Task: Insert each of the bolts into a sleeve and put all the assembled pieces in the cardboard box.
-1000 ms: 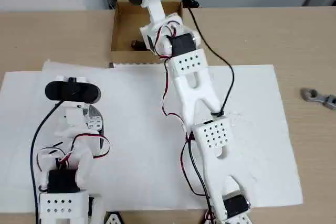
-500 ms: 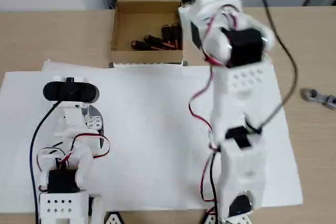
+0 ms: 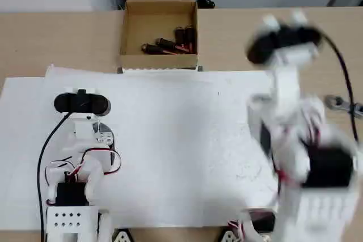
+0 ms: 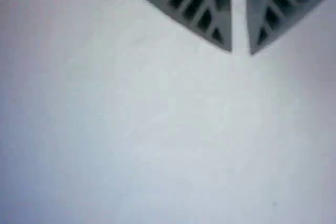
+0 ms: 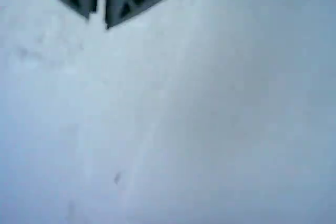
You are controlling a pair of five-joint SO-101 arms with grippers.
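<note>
Box point(image 3: 123, 32) at 12 o'clock on surface point(image 3: 57, 32): several assembled pieces point(image 3: 169, 44) inside. Task judged near complete. Left pincer point(image 4: 240, 51), right pincer point(image 5: 97, 22): closed, gripping nothing.

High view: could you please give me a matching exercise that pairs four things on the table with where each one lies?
Things:
1. cardboard box
2. assembled pieces
3. white sheet
4. small metal part

Places:
A. inside the box
B. on the bare table, right of the sheet
C. at the table's far edge, past the sheet
D. spread across the table's middle

Pairs: 1-C, 2-A, 3-D, 4-B
</note>
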